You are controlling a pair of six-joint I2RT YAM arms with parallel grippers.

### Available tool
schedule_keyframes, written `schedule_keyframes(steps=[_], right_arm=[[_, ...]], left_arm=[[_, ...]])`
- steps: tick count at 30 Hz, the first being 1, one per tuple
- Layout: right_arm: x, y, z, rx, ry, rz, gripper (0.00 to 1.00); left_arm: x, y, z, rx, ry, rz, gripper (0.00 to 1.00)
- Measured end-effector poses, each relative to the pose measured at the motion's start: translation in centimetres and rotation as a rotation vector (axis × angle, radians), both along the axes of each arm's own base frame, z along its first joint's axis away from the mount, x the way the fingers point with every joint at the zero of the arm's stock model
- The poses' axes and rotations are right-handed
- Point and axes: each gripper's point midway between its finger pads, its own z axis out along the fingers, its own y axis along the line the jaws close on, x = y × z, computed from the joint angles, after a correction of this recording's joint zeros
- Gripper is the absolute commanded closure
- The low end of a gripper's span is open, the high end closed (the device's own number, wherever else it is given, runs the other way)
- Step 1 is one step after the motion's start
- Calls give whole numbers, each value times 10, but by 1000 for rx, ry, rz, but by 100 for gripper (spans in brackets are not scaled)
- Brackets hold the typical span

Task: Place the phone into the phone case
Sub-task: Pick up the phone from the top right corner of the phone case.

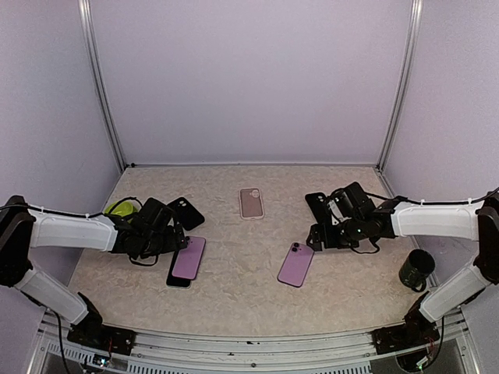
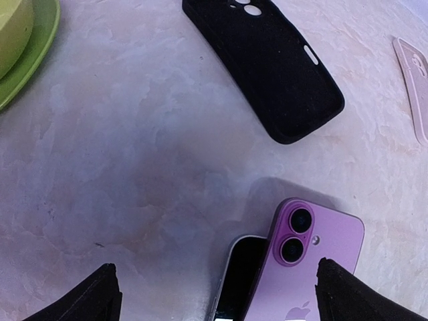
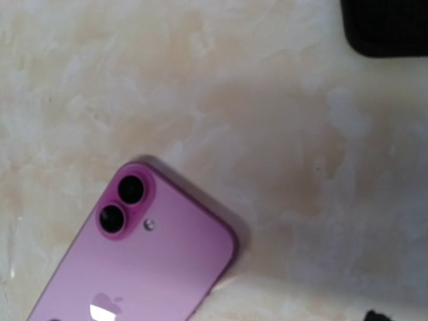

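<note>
A purple phone (image 1: 189,258) lies face down, overlapping a dark phone (image 1: 178,280) under it. My left gripper (image 1: 173,238) is open just over their top ends. In the left wrist view its fingertips (image 2: 87,297) straddle the purple phone (image 2: 314,267) and the dark phone (image 2: 244,277) without touching them. A black phone case (image 1: 185,213) lies beyond them, open side up (image 2: 267,63). A second purple phone (image 1: 295,264) lies face down at centre right (image 3: 134,261). My right gripper (image 1: 320,238) hovers just past its top end, open and empty; only one fingertip (image 3: 394,315) shows.
A pink case (image 1: 251,202) lies at the back centre, its edge showing in the left wrist view (image 2: 416,80). Another black case (image 1: 318,204) lies behind the right gripper (image 3: 388,27). A green dish (image 1: 118,207) is at far left (image 2: 23,50). A dark cup (image 1: 416,269) stands at far right.
</note>
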Motion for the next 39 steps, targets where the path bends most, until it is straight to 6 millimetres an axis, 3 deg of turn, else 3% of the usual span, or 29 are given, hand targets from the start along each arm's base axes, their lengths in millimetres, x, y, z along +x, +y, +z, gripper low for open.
schedule_keyframes(steps=[15,22,39], right_arm=[[-2,8,-8,-4,12,21,4],[-5,24,-12,-7,25,42,4],[-24,44,-44,-56,118,39,3]], left_arm=[[1,-1,-10,-57,-22,-1,1],[2,-6,-7,-71,-36,-6,1],[9,-8,29,-132,-142,27,1]])
